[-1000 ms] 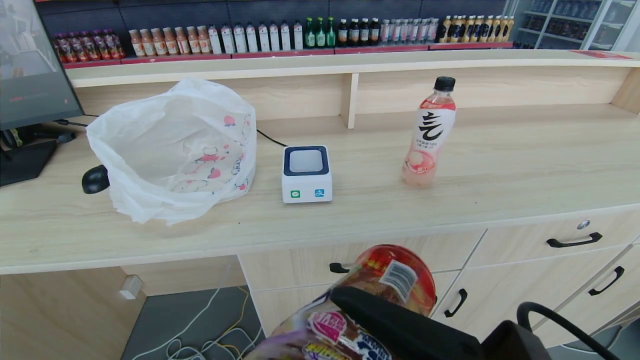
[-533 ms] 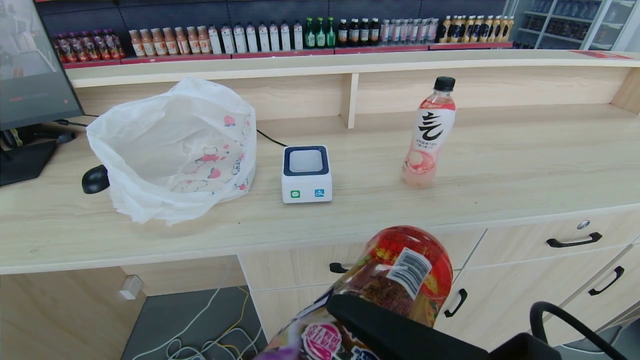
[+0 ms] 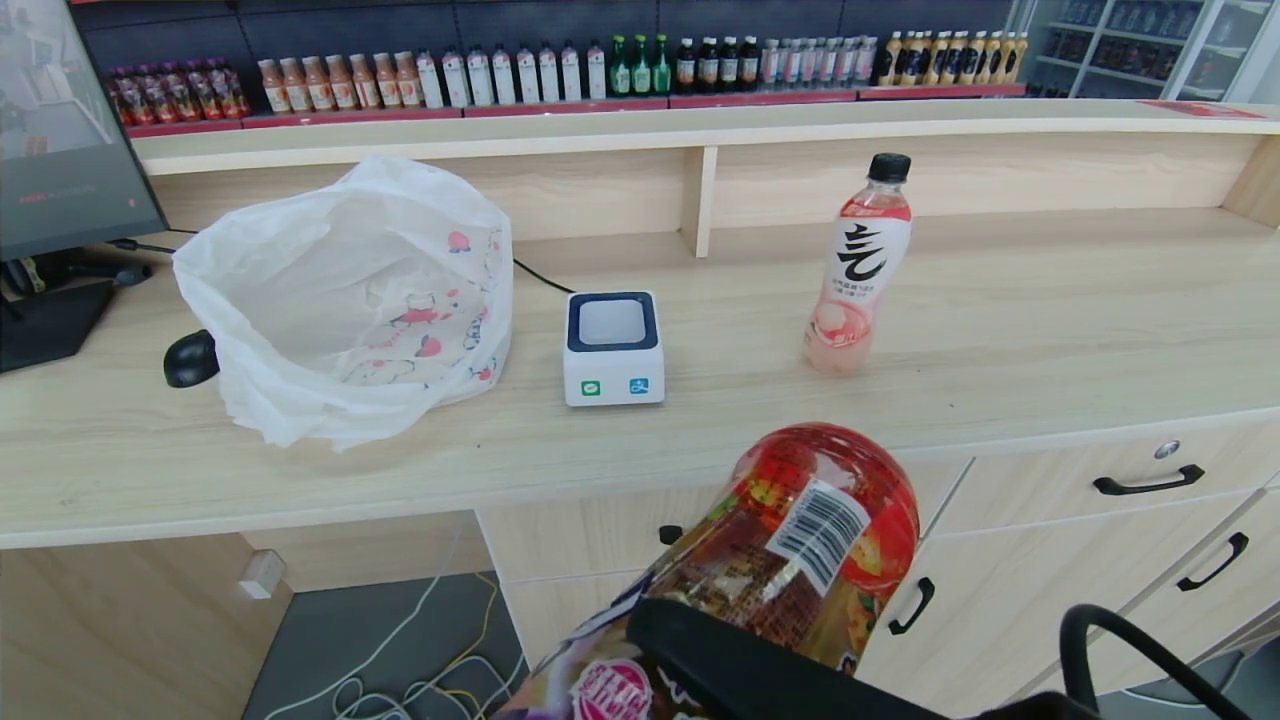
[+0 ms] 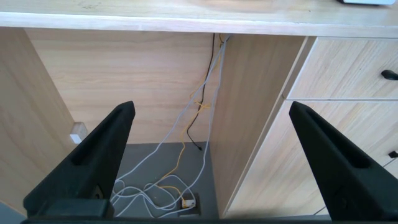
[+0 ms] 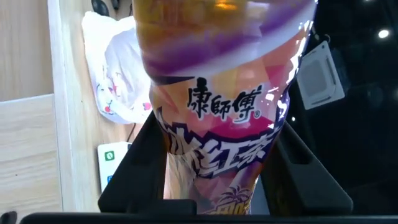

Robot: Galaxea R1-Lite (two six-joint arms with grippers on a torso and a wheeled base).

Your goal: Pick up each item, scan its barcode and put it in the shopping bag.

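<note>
My right gripper [image 5: 221, 168] is shut on a large bottle of reddish drink [image 3: 800, 540], held tilted above the counter's height with its base pointing toward the counter. The bottle's barcode [image 3: 822, 520] faces up. The same bottle [image 5: 217, 93] sits between both black fingers in the right wrist view. A white scanner box [image 3: 613, 345] with a dark-rimmed window stands mid-counter. The white shopping bag [image 3: 350, 300] lies open to its left. A pink bottle with a black cap [image 3: 858, 270] stands upright to the scanner's right. My left gripper [image 4: 211, 162] is held open in front of the counter, holding nothing.
A monitor [image 3: 60, 130] and a black rounded object [image 3: 190, 358] stand at the counter's left end. A raised shelf with a divider [image 3: 700, 190] runs along the back. Drawers with black handles [image 3: 1148, 485] lie below the counter's front, and cables [image 3: 400, 660] lie on the floor.
The held bottle has turned so that more of its barcode shows. The things on the counter have not moved.
</note>
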